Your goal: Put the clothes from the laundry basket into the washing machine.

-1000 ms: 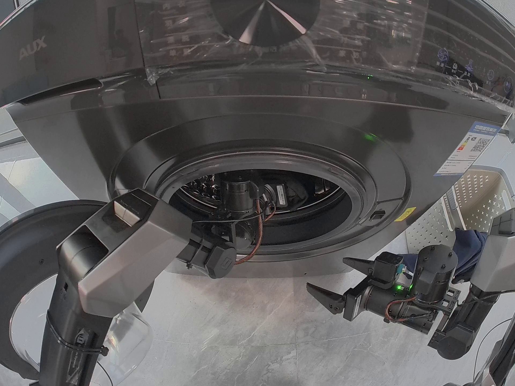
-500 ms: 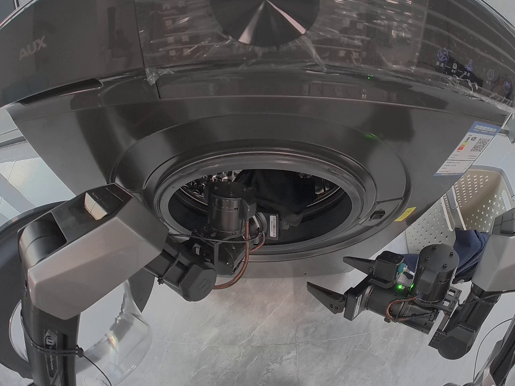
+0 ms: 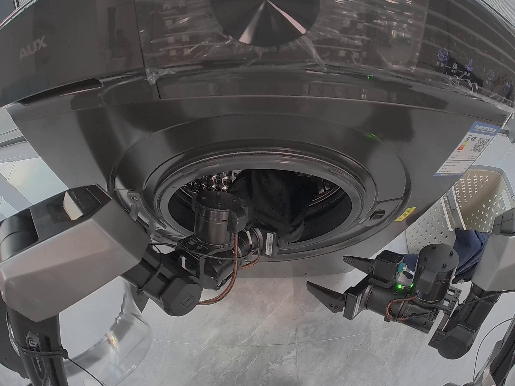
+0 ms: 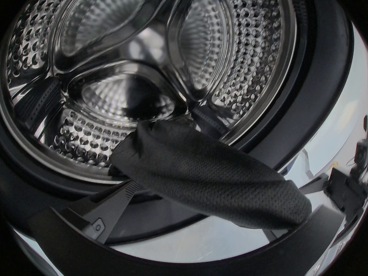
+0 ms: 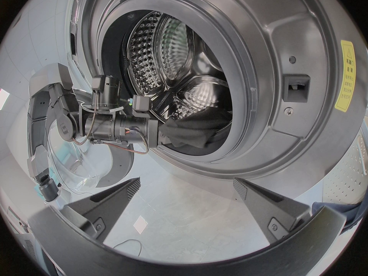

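Pale marbled floor (image 3: 257, 339) fronts the washing machine (image 3: 268, 119). At its mouth, a black garment (image 4: 214, 173) drapes my spread left gripper (image 4: 188, 185), hiding one fingertip. My right gripper (image 3: 328, 274) gapes wide in front, and the laundry basket (image 3: 483, 194) sits beside it, cropped.

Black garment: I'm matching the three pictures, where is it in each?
Head view: black garment in the middle of the door opening.
Left wrist view: garment draped across the door seal.
Right wrist view: garment at the opening's lower rim.
Shared landmark: the dimpled steel drum.
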Robot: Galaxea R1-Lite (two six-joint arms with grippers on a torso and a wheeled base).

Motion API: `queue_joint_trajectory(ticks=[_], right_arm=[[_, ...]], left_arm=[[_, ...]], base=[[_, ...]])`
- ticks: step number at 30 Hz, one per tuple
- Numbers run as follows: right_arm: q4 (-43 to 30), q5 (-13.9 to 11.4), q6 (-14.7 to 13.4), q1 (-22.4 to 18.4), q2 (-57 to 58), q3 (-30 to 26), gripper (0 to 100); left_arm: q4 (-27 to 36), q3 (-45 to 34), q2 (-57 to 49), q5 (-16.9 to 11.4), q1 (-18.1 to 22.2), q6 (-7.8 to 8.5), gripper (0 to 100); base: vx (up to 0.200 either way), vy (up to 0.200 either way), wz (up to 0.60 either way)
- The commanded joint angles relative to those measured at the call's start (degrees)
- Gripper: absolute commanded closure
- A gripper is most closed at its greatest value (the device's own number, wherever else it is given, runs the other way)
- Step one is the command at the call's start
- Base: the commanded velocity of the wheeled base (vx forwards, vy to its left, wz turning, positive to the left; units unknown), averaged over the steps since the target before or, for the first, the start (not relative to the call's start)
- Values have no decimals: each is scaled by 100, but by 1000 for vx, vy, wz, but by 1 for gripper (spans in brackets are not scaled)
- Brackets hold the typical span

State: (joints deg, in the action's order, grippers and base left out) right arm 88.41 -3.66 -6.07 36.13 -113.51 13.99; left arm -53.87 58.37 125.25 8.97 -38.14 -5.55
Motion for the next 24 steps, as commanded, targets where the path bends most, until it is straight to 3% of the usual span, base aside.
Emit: queue_joint_trajectory(ticks=[1, 6, 14, 15, 18, 21, 24], right_arm=[[1, -3, 1, 8, -5, 7, 0], [1, -3, 1, -1, 13, 16, 0], [10, -3, 1, -10, 13, 16, 0], [10, -3, 1, -10, 13, 16, 0], [1, -3, 1, -10, 4, 24, 0], [1, -3, 1, -10, -14, 24, 0], [1, -3, 1, -1, -14, 24, 0]], left_arm=[[-212, 131, -35, -133, -44, -34, 0], [-352, 351, 132, -370, -105, -61, 0], [-361, 1370, 931, -291, -44, -122, 0], [-361, 1370, 931, -291, -44, -122, 100], [-317, 2038, 1239, -115, -9, -219, 100], [-308, 2917, 1652, 342, 97, -386, 100], [-291, 3559, 1986, 571, 237, -412, 100]], base=[[0, 0, 0], [0, 0, 0], [0, 0, 0], [0, 0, 0], [0, 0, 0], [0, 0, 0], [0, 0, 0]])
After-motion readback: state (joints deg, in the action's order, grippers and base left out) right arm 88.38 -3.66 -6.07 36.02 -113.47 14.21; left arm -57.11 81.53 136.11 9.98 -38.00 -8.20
